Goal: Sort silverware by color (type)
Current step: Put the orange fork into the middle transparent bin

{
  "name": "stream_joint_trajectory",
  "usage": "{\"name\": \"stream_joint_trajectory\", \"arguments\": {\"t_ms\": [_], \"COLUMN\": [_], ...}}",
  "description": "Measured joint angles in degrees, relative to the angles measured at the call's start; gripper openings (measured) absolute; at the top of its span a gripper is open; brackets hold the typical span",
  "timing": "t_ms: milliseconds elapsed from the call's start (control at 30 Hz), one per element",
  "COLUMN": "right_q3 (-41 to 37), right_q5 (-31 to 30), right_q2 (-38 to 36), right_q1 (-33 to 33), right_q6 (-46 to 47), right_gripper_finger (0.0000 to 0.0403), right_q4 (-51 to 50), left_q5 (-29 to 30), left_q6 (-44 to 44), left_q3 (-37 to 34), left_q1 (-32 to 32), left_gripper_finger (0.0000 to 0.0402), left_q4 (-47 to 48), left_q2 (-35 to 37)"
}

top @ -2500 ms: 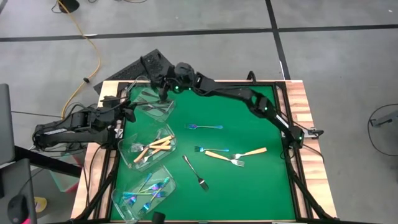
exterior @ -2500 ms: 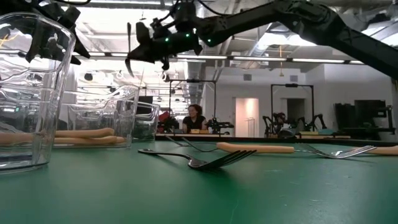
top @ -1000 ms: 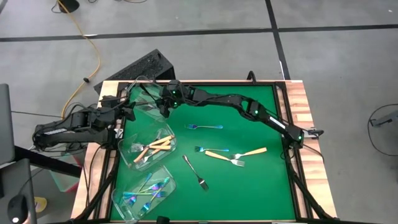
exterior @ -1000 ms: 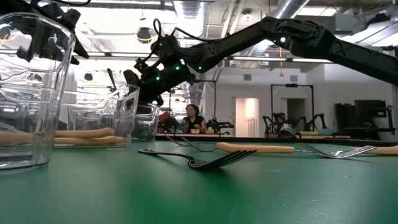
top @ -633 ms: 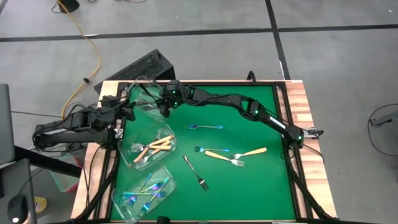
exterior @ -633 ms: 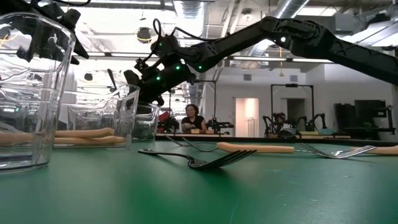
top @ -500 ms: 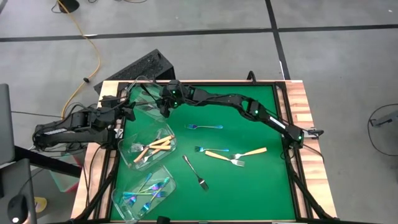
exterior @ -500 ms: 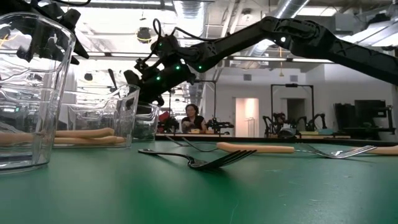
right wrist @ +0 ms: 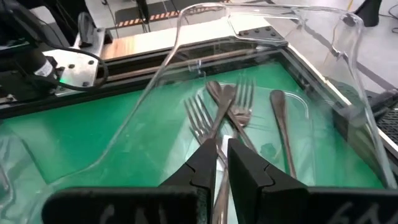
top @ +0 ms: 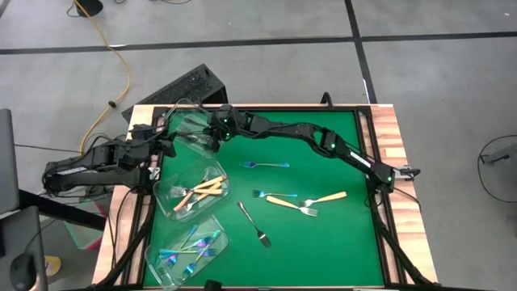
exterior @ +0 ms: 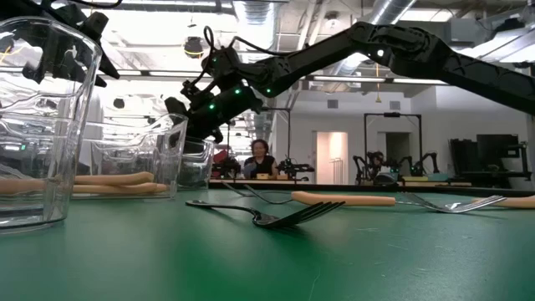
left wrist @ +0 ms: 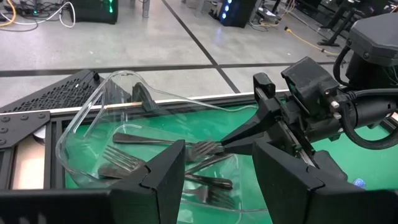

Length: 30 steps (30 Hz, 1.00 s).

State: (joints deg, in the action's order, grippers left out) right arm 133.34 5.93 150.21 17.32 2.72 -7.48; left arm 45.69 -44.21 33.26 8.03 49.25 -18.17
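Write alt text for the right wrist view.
The right gripper, fingers slightly parted and empty, reaches into a clear plastic tub holding metal forks. Green table mat shows underneath.

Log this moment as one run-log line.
right gripper: over grey-fork tub, fork released | left gripper: by same tub, open | loose on mat: five forks
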Motion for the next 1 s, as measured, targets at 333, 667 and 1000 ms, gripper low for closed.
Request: {"name": "stream_joint_trajectory", "arguments": {"t_ms": [333, 667, 1000], "right_q3": [1.3, 1.1, 1.2], "right_q5": [0.0, 0.0, -4.8], "right_q2": [-0.3, -8.6, -20.0], "right_q1": [-0.1, 0.7, 2.5], "right_q6": [2.1, 3.5, 1.4], "right_gripper_finger": [0.0062, 0.0062, 0.0062], "right_q4": [-1.7, -3.9, -19.9], "left_q5": [0.0, -0.5, -0.6], "left_q6": [0.0, 0.0, 0.0], "left_q3": [0.0, 0.0, 0.0], "left_q1": [0.0, 0.0, 0.0], "left_gripper_finger": [0.0172, 0.0172, 0.0172], "left_q4": [0.5, 0.7, 0.6], "left_q2": [0.0, 0.0, 0.0]}}
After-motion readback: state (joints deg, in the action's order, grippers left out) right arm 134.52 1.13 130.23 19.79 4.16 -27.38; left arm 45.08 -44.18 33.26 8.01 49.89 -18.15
